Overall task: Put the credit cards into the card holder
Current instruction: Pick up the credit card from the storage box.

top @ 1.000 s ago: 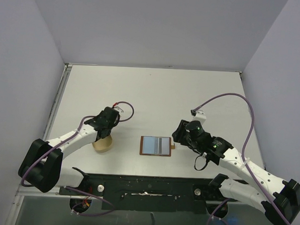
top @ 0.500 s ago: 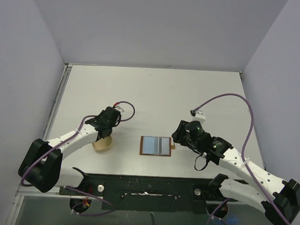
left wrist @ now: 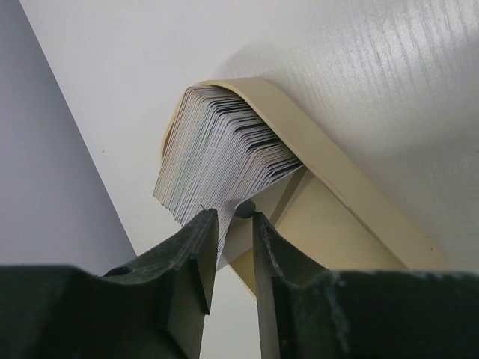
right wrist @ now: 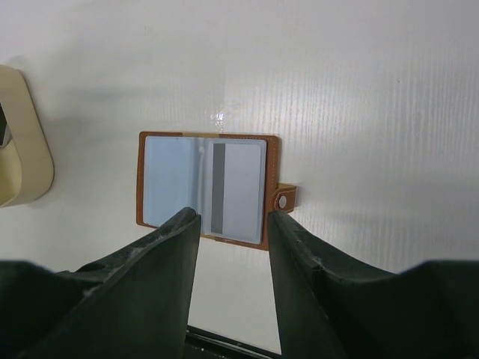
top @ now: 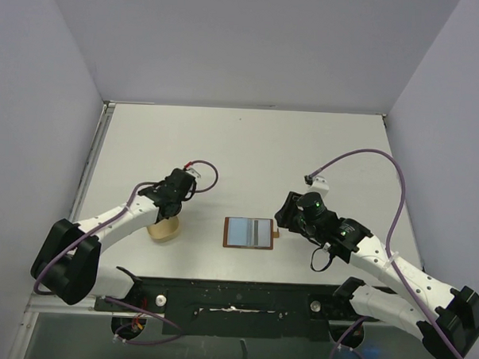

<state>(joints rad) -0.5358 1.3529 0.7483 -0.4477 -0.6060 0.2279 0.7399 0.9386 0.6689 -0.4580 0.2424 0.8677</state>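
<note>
My left pincer (left wrist: 232, 224) is tilted down, fingers nearly together, and I can't tell if they grip. My right pincer (right wrist: 233, 221) hangs with fingers partly open, holding nothing.

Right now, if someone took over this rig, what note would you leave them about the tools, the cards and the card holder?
Left tool: jaws nearly together at the near edge of the credit cards, which stand stacked in the tan dish. I cannot tell whether a card is pinched.
Right tool: open, empty, hovering over the card holder.
Holder: lying open and flat on the table, between the arms.
Done: the holder is open. No card is out of the dish.
Left: pull a card from the stack, slide it into the holder, repeat.
</note>
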